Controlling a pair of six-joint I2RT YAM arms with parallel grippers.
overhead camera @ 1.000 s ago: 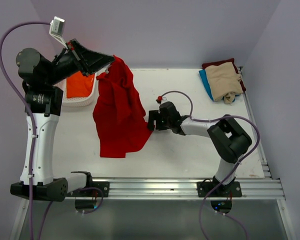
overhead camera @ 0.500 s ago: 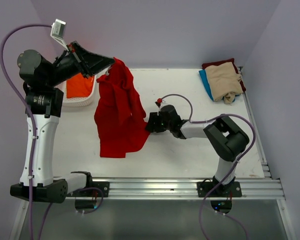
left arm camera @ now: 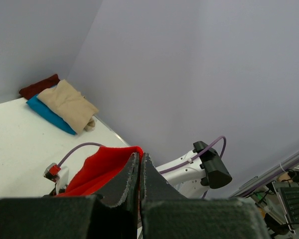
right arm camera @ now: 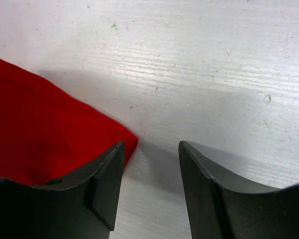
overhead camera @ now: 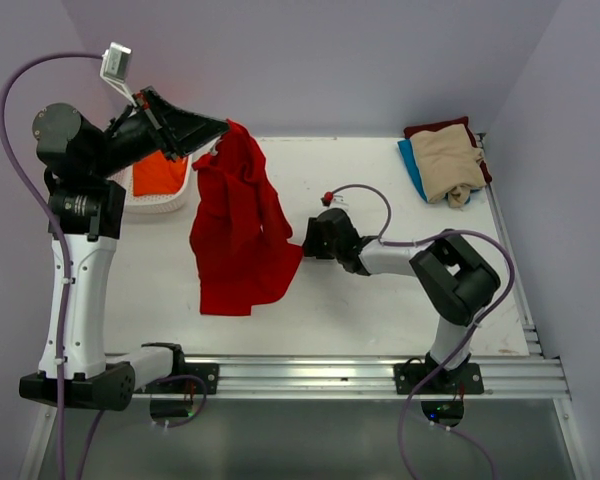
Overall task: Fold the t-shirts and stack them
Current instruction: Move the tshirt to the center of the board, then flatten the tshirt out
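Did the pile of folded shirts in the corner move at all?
No. The folded shirts lie in the same spot as before, at the far right corner of the table.

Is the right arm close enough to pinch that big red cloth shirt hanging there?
Probably yes. The right gripper is open at a corner of the bright red cloth t-shirt; the cloth lies just outside its jaws, and nothing blocks the way.
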